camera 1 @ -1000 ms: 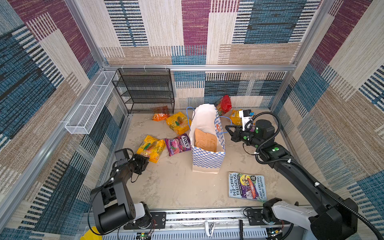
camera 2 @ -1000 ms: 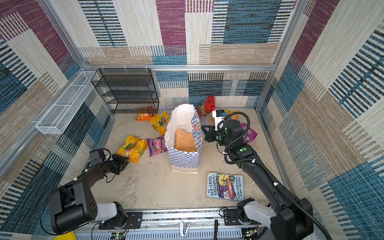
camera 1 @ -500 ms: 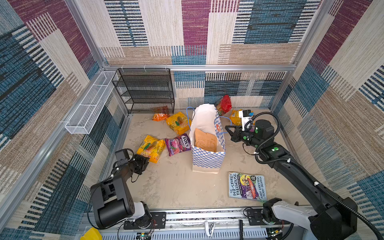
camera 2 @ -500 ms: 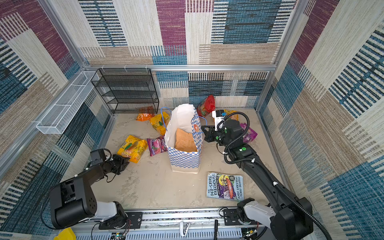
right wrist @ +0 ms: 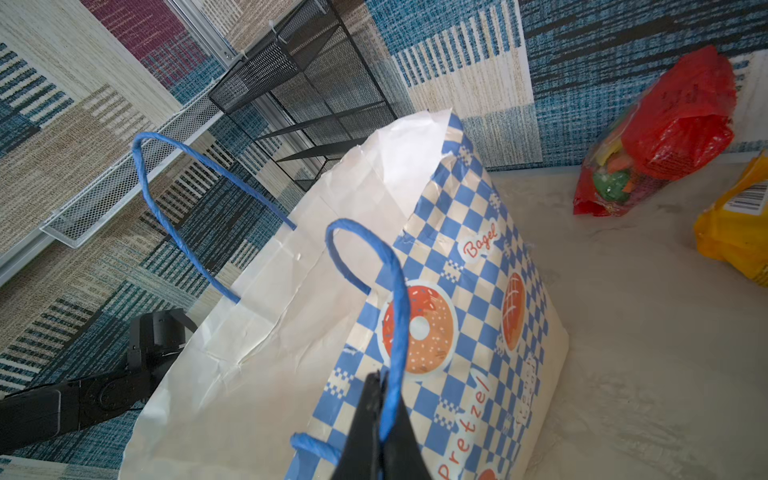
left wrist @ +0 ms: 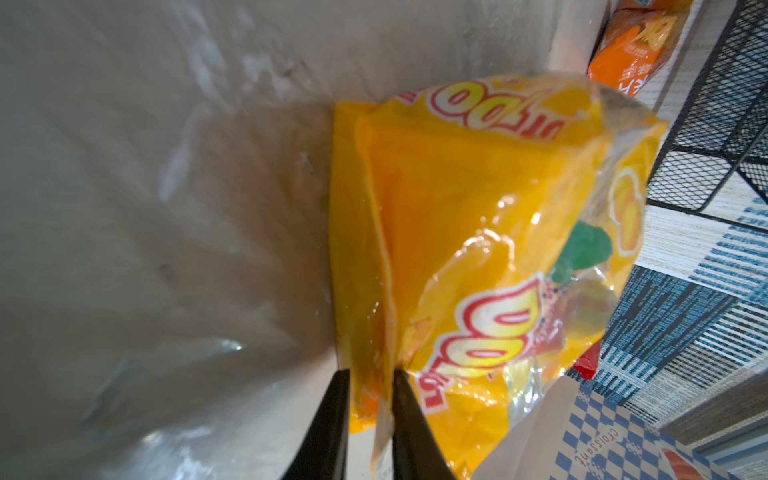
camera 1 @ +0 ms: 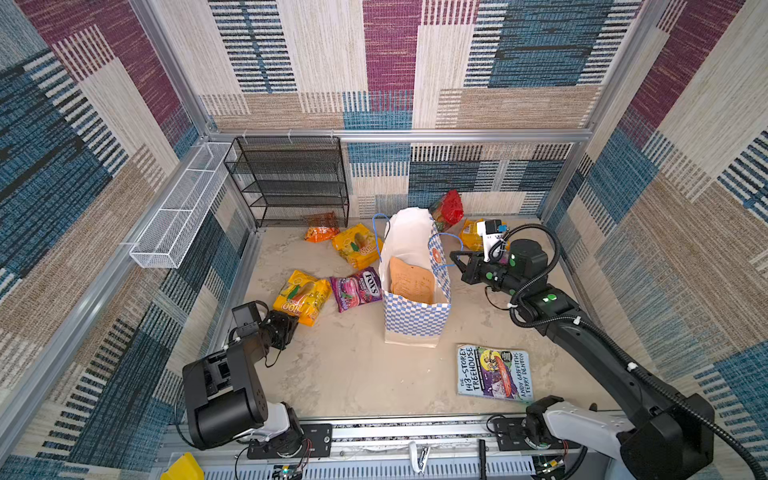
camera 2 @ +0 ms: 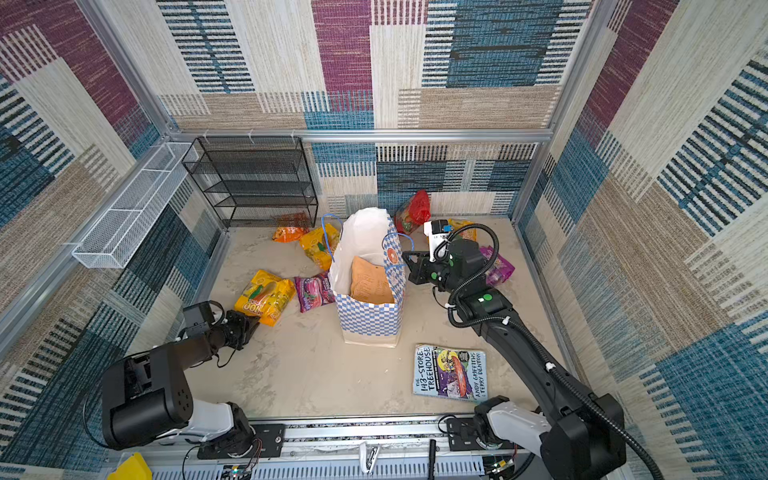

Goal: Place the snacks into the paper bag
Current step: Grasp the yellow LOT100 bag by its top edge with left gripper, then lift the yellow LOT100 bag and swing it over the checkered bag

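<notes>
The checkered paper bag (camera 1: 415, 320) stands upright and open mid-floor. My right gripper (right wrist: 384, 374) is shut on the bag's near blue cord handle (right wrist: 399, 291), beside its right wall. My left gripper (left wrist: 370, 374) is closing on the near edge of a yellow mango packet (left wrist: 478, 228) lying on the floor left of the bag (camera 2: 370, 320). Other snacks lie around: a purple Fox's packet (camera 1: 357, 289), a second mango packet (camera 1: 357, 245), orange chips (camera 1: 320, 230), a red packet (camera 1: 449, 210), a yellow packet (right wrist: 735, 232) and a purple grape one (camera 2: 496, 268).
A tan paper sheet (camera 1: 411, 282) leans inside the bag. The Treehouse book (camera 1: 494, 372) lies flat at the front right. A black mesh shelf (camera 1: 291, 183) stands at the back left, and a white wire basket (camera 1: 178, 212) hangs on the left wall.
My left gripper's jaws have closed in on the mango packet's edge. The right gripper and the bag have stayed where they were.
</notes>
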